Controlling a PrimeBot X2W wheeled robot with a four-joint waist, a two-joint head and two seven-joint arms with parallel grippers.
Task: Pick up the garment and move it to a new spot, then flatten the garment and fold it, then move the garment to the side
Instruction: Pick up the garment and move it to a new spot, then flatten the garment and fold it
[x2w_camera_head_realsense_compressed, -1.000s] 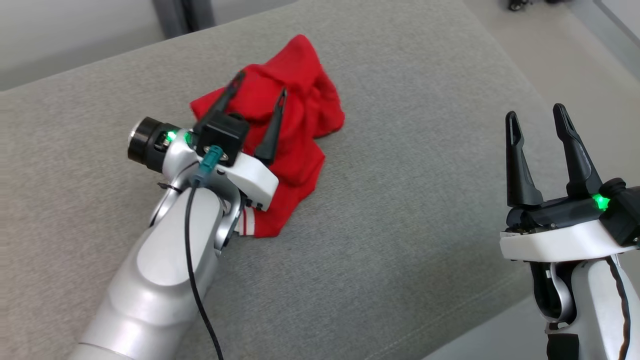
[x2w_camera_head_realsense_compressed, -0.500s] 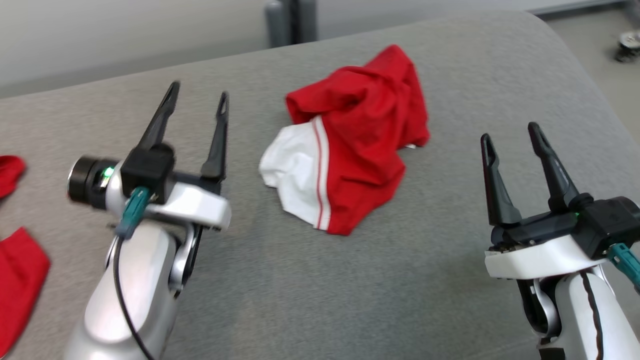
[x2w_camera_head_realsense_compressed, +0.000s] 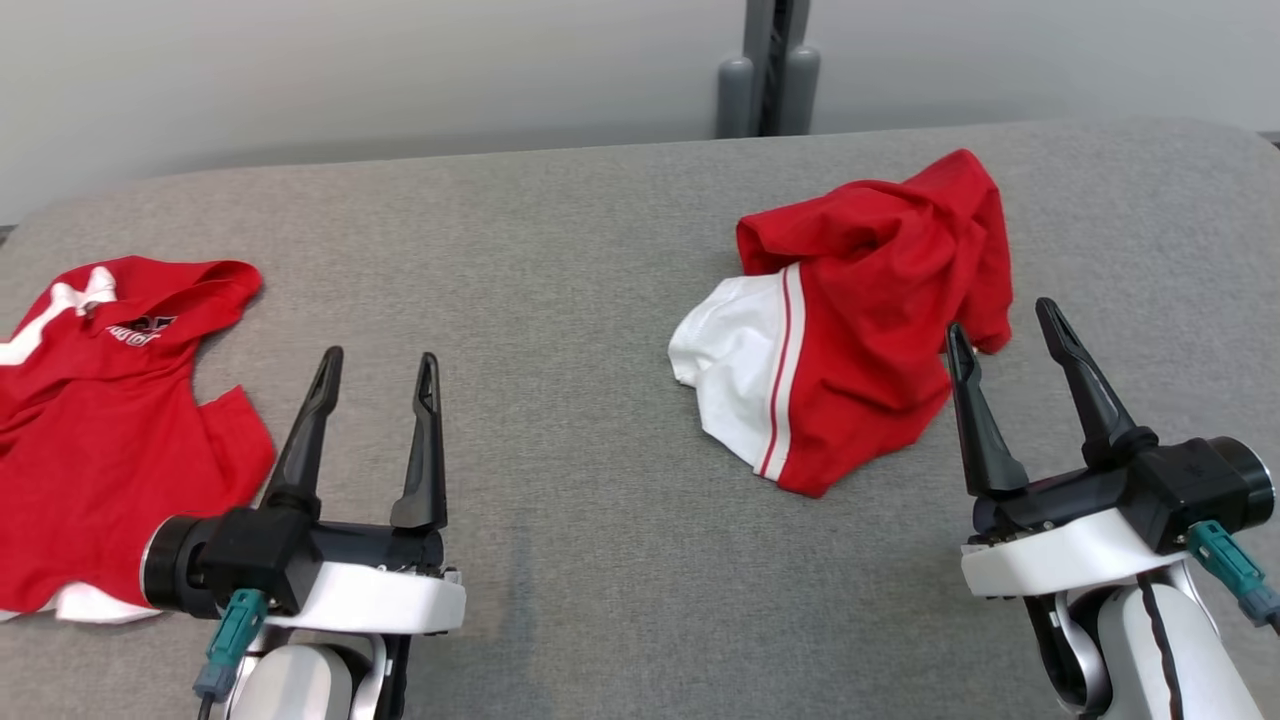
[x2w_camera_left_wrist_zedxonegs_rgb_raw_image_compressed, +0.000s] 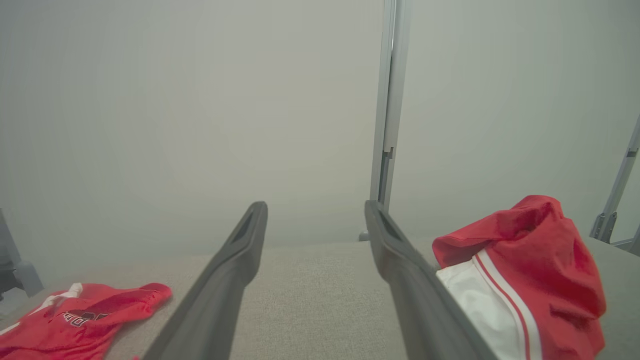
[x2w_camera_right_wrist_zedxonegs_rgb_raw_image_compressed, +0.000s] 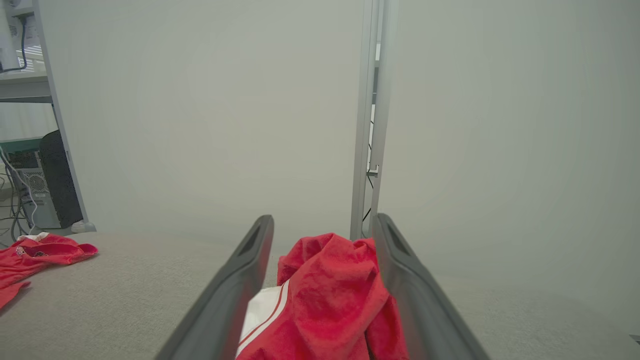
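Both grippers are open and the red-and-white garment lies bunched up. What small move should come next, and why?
Probably ease the right gripper forward and down to the near edge of the crumpled garment to start spreading it. It lies bunched and unheld on the grey surface, right ahead of that open gripper; the left gripper, also open, sits further off.
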